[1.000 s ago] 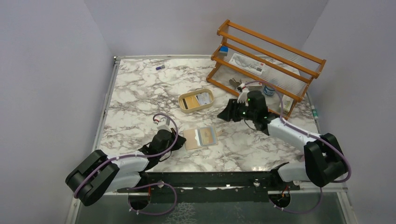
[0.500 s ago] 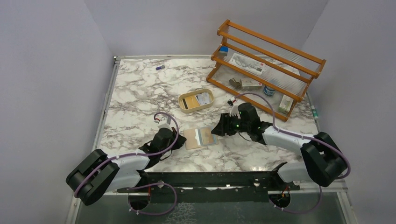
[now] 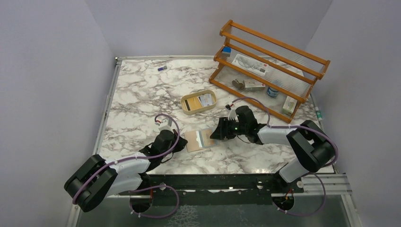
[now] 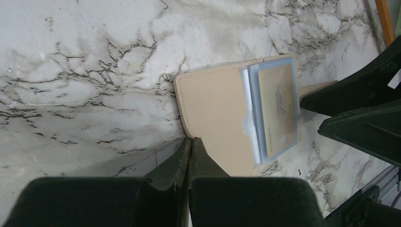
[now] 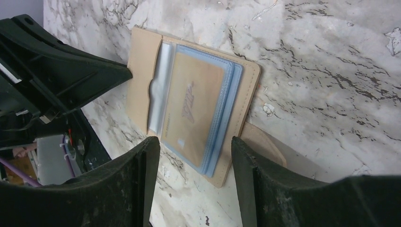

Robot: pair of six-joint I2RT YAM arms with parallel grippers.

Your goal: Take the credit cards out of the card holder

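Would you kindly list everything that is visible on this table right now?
table: one, white marble, under everything
card holder: one, beige, open, table centre
credit cards: count unclear, tan face through bluish sleeves, in holder
tray: one, tan oval, behind holder, holds flat items
rack: one, orange wood, far right, carrying several small items
small object: one, purple, far left
left gripper: black, shut, at holder's left edge
right gripper: black, open, over holder's right side

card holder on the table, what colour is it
The card holder is beige-tan; it shows best in the right wrist view.
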